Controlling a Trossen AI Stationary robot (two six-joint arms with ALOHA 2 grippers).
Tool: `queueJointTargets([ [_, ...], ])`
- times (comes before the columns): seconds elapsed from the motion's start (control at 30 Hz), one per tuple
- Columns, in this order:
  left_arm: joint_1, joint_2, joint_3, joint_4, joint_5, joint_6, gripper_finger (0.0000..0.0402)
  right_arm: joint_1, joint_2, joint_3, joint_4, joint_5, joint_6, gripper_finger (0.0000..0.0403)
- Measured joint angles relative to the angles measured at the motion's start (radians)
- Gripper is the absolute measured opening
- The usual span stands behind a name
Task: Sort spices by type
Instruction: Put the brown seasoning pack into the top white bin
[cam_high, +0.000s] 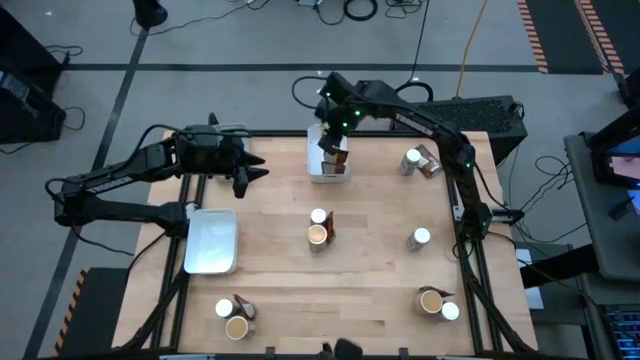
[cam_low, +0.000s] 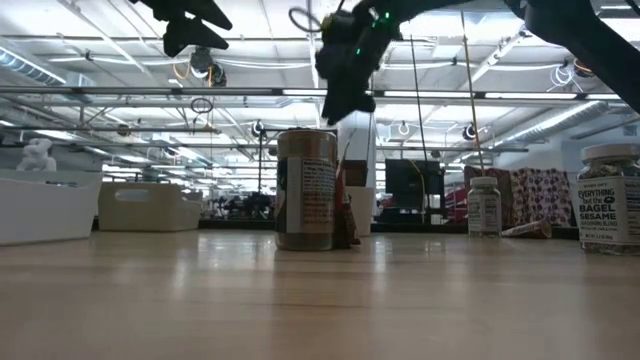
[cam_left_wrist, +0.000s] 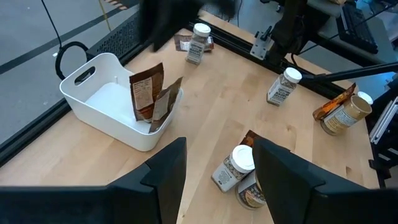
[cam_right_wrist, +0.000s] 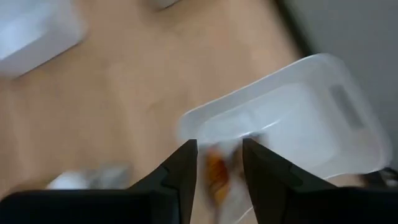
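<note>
Two dark brown packets (cam_left_wrist: 152, 93) stand in the white bin (cam_high: 320, 165) at the table's far middle, leaning on its wall. My right gripper (cam_right_wrist: 219, 155) hangs open above them, nothing between its fingers, pointing steeply down. My left gripper (cam_left_wrist: 217, 168) waits open high over the far left of the table. Other spices stand in groups: a white-topped jar (cam_high: 318, 216), a tan-topped jar (cam_high: 317, 235) and a packet (cam_high: 330, 228) at the centre. A white-topped jar (cam_high: 412, 158) and a packet (cam_high: 430, 160) are at the far right.
An empty white bin (cam_high: 211, 240) lies at the left. A white-topped jar (cam_high: 421, 238) stands alone at the right. Two jars (cam_high: 438, 303) are at the near right; two jars and a packet (cam_high: 235, 315) at the near left. Bare wood lies between the groups.
</note>
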Motion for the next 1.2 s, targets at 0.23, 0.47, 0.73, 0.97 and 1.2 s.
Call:
queueJointTargets([
  [0.23, 0.000, 0.000, 0.000, 0.000, 0.000, 0.032, 0.0189, 0.109, -0.015, 0.035, -0.303, -0.120, -0.244, 0.0112],
  [0.47, 0.000, 0.000, 0.000, 0.001, 0.000, 0.032, 0.0189, 0.237, -0.015, 0.021, -0.358, -0.119, -0.209, 0.0112],
  [0.73, 0.000, 0.000, 0.000, 0.001, 0.000, 0.051, 0.0189, 0.297, -0.015, 0.021, -0.337, -0.112, -0.162, 0.0112],
  [0.97, 0.000, 0.000, 0.000, 0.004, 0.000, 0.077, 0.0189, 0.352, -0.015, 0.019, -0.337, -0.116, -0.681, 0.0112],
  [1.2, 0.000, 0.000, 0.000, 0.005, 0.000, 0.076, 0.0189, 0.359, -0.001, 0.014, -0.324, -0.089, -0.851, 0.0112],
])
